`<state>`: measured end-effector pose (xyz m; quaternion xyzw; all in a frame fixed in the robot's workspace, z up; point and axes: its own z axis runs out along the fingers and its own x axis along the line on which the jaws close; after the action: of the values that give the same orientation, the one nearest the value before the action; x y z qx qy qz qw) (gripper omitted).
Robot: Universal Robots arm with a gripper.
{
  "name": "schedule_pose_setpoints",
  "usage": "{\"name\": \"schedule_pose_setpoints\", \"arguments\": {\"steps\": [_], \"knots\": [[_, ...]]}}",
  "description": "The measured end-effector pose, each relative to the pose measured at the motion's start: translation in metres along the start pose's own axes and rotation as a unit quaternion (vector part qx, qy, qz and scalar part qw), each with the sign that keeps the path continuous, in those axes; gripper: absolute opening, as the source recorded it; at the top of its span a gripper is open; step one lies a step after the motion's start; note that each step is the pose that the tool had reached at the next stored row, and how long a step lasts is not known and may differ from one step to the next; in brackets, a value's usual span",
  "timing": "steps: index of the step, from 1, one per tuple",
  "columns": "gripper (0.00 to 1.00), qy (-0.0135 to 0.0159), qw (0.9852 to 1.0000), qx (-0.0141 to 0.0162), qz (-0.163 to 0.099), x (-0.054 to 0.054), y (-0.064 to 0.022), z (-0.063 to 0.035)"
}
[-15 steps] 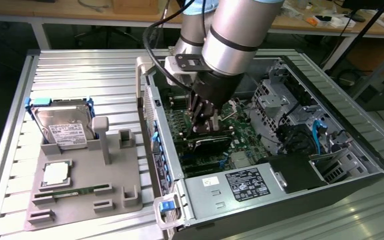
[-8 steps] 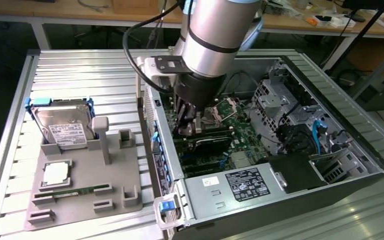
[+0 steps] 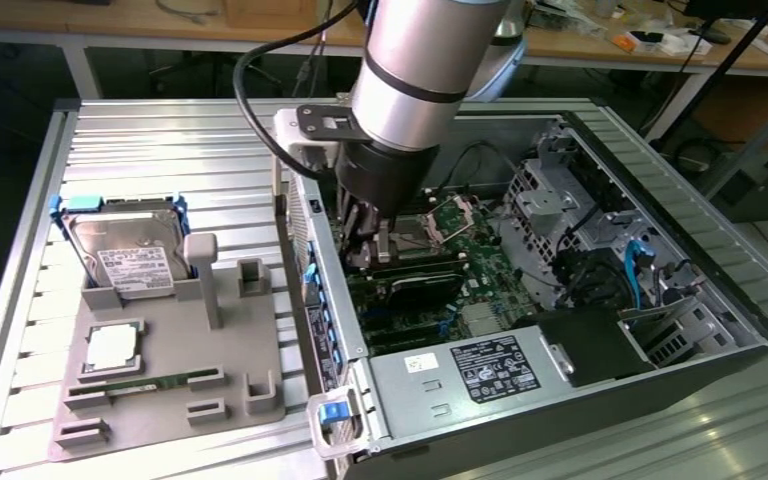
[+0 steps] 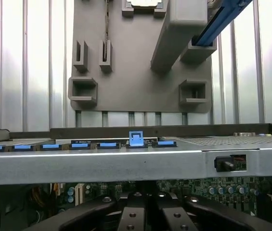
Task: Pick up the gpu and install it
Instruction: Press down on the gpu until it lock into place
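Exterior view has the gripper (image 3: 381, 235) reaching down inside the open computer case (image 3: 704, 300), fingers pressed together just over the motherboard (image 3: 471, 255). I cannot tell whether it holds the gpu; that card sits on the motherboard just below it. Beside the case, a grey holder tray (image 3: 157, 400) carries a hard drive (image 3: 124, 250) on the slatted metal table (image 3: 157, 150).

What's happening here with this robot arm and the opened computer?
A robot arm has its gripper lowered inside the open computer case, down at the motherboard near the case's rear wall, fingers shut. A dark card sits across the board just below it. Beside the case, a gray parts tray holds a hard drive, a processor and a memory stick.
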<state>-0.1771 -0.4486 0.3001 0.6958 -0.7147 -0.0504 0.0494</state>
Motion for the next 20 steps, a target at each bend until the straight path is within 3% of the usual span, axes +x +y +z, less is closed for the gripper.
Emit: {"name": "schedule_pose_setpoints", "arguments": {"steps": [1, 9, 12, 14, 15, 18, 20], "knots": [[0.11, 0.0000, 1.0000, -0.0027, 0.001, 0.000, 0.0005, -0.0001], [0.11, -0.0004, 1.0000, -0.0006, 0.001, -0.008, 0.0011, -0.0043], [0.11, -0.0003, 1.0000, 0.0013, 0.001, -0.008, 0.0023, -0.0124], [0.11, -0.0004, 1.0000, 0.0049, 0.001, -0.008, 0.0027, -0.0149], [0.11, -0.0006, 1.0000, 0.0082, 0.001, -0.008, 0.0027, -0.0151], [0.11, -0.0009, 0.9998, 0.0223, 0.001, -0.008, 0.0027, -0.0151], [0.11, -0.0011, 0.9996, 0.0273, 0.001, -0.006, 0.0025, -0.0150]]}}
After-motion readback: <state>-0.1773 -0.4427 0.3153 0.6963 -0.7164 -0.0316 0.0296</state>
